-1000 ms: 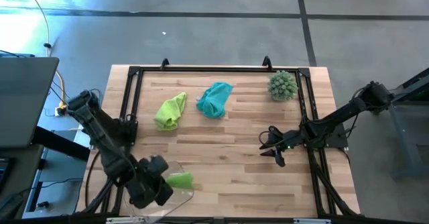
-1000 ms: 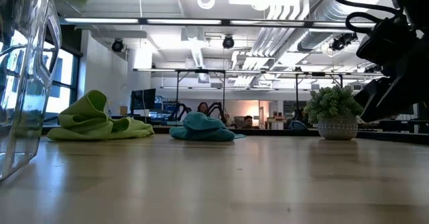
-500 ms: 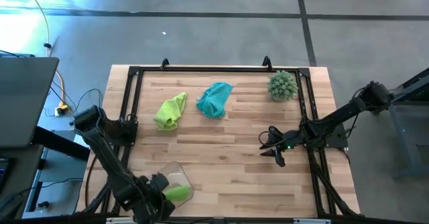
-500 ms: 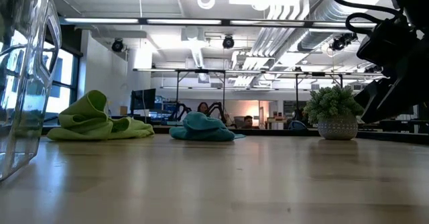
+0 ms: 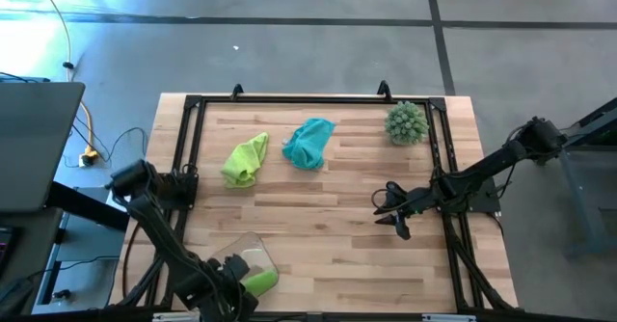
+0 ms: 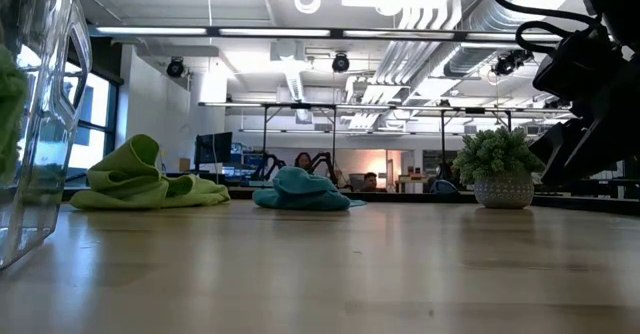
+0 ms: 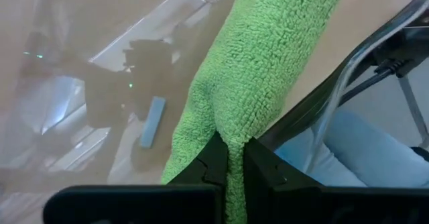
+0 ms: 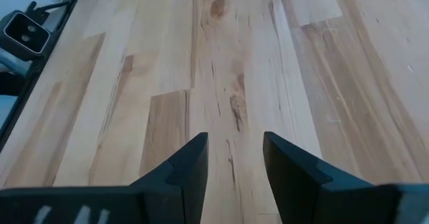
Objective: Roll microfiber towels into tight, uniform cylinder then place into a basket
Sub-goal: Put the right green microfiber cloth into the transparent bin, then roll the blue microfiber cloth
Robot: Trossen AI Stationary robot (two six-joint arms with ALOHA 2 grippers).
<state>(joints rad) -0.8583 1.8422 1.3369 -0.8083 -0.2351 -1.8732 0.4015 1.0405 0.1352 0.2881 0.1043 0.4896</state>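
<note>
A rolled lime green towel [image 7: 268,70] hangs inside the clear basket [image 5: 241,252] at the table's near left, with my left gripper [image 7: 231,163] shut on it. In the high view the roll [image 5: 258,281] shows through the basket, beside my left gripper [image 5: 231,285]. A crumpled lime green towel [image 5: 246,160] and a teal towel [image 5: 308,142] lie bunched up on the wood at the far side. My right gripper [image 8: 234,157] hovers open over bare wood at the right [image 5: 395,216], holding nothing. My left gripper pinches the roll's near end [image 7: 231,140] between its two fingers, where the cloth bunches into a narrow ridge. The fingers slant steeply down from above, along the roll. The roll reaches away from the fingers into the basket; whether its far end touches the floor I cannot tell.
A spiky grey-green ball in a small pot [image 5: 407,122] stands at the far right corner. A black frame [image 5: 289,100] runs along the table's edges. The basket's clear wall [image 6: 40,124] rises at the left of the low view. Bare wood lies in the table's middle.
My left gripper has gone down and toward the table's near edge with the rolled green towel. The roll has sunk from above the basket's rim to inside its walls. My right gripper has kept still.
</note>
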